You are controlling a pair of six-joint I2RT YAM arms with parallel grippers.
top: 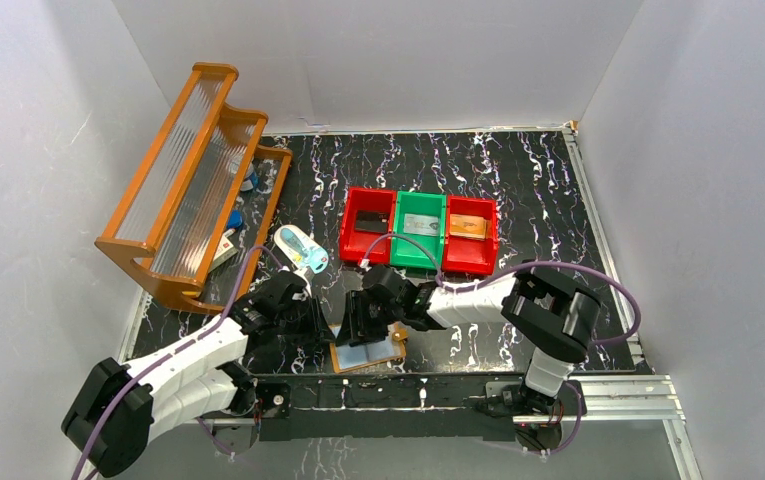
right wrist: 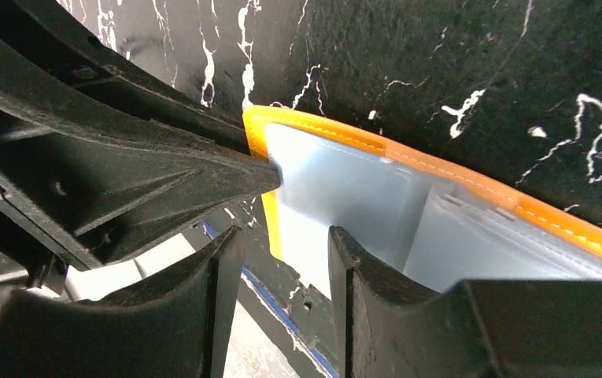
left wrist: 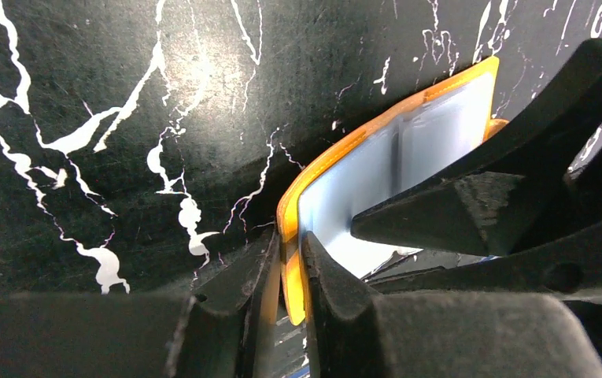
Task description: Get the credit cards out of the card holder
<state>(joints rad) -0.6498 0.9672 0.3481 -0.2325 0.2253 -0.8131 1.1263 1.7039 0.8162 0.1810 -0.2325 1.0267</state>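
The orange card holder (top: 366, 352) lies near the table's front edge, its left end lifted and bent upward. Its pale blue-grey inner panels show. My left gripper (left wrist: 289, 248) is slightly open around the holder's orange edge (left wrist: 291, 291), with it between both fingers. My right gripper (right wrist: 282, 244) stands open over the holder's corner, with the orange rim (right wrist: 272, 228) in the gap and one finger (right wrist: 356, 272) over the inner panels. From above, both grippers (top: 323, 322) (top: 366, 322) meet over the holder.
A row of red and green bins (top: 418, 235) stands behind the grippers. A wooden rack (top: 193, 185) leans at the back left, with a pale blue-and-white oval item (top: 300, 248) beside it. The table's front edge with a blue strip (right wrist: 282, 315) runs just under the right gripper.
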